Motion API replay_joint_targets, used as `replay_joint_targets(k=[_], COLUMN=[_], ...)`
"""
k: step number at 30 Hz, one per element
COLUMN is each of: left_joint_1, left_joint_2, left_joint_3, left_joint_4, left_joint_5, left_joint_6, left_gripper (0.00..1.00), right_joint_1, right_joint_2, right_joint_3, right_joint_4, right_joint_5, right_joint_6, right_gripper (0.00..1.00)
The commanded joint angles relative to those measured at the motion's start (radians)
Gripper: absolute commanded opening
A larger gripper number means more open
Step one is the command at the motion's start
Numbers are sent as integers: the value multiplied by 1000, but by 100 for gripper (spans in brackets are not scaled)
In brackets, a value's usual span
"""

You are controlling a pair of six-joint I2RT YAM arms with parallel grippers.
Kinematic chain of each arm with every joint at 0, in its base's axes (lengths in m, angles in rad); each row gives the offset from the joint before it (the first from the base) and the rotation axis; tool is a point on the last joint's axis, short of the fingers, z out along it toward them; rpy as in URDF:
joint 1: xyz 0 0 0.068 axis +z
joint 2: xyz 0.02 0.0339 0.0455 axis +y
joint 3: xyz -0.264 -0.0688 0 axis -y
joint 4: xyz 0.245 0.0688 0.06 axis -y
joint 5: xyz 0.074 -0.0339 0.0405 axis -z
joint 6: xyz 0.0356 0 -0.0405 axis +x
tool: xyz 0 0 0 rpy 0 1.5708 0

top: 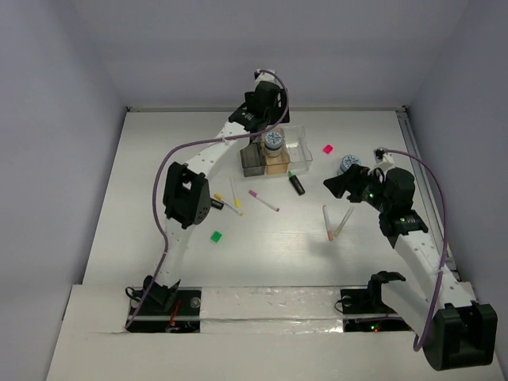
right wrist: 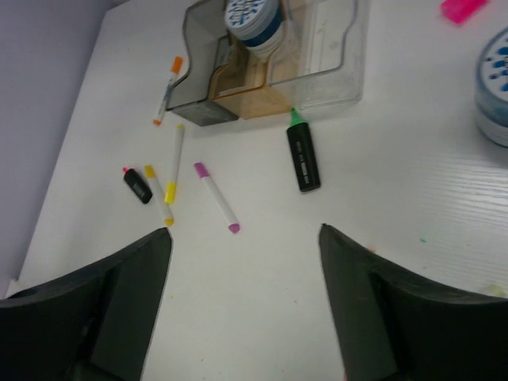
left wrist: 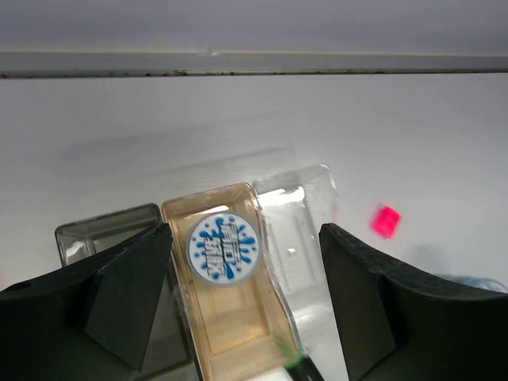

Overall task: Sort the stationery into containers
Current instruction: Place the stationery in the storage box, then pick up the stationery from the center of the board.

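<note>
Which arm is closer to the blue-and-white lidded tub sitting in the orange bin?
Left. The left gripper hovers just above the lidded tub; the right gripper is off to the side over the table, beyond the black marker.

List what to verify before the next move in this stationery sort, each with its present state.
1. Left gripper open, holding nothing: ok.
2. Lidded tub inside the amber bin: ok.
3. Lidded tub lying flat on the bin floor: cannot tell.
4. Right gripper open and empty: ok.
5. Second lidded tub binned: not ok, on the table.
6. Black marker binned: not ok, also on the table.
</note>
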Motion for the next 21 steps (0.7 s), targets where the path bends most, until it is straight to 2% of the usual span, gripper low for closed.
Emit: replay_joint_targets(k=[1, 3, 4, 5, 6, 7, 9, 10, 11, 13, 16, 21], left_joint_1=[-23, -38, -63, -75, -88, -114, -123, -132, -132, -132, -143, -154], left_joint_2=[-269, -381, -508, -570, -637, -763, -880, -987, -1035, -1129, -1325, -1544], left_joint_3=[-131, -252, -403, -484, -569, -734, -884, -1024, -1085, -1190, -1326, -1428], left_joint_4=[162, 248, 356, 410, 460, 548, 607, 650, 667, 667, 566, 368], left_joint_5=[68, 91, 99, 98, 96, 91, 73, 74, 73, 88, 97, 143], left_joint_6=[-16, -12, -7, -6, -1, -1, -33, -79, -102, -140, -176, -167], left_gripper=[72, 70, 70, 70, 69, 70, 72, 72, 73, 77, 83, 89], right_joint_1=[9, 9, 9, 9, 9, 9, 9, 9, 9, 9, 9, 9], right_joint_2=[-9, 6, 27, 40, 53, 66, 107, 122, 161, 208, 319, 501], right_joint_3=[53, 59, 68, 76, 85, 95, 115, 122, 126, 151, 201, 318], right_joint_4=[-13, -25, -60, -85, -102, -119, -148, -151, -145, -142, -117, -111], right_joint_5=[171, 222, 281, 315, 347, 419, 476, 563, 596, 644, 684, 652], right_joint_6=[-36, -41, -42, -47, -50, -52, -55, -59, -59, -61, -70, -105], right_gripper=[76, 72, 73, 74, 79, 89, 98, 100, 100, 100, 100, 100])
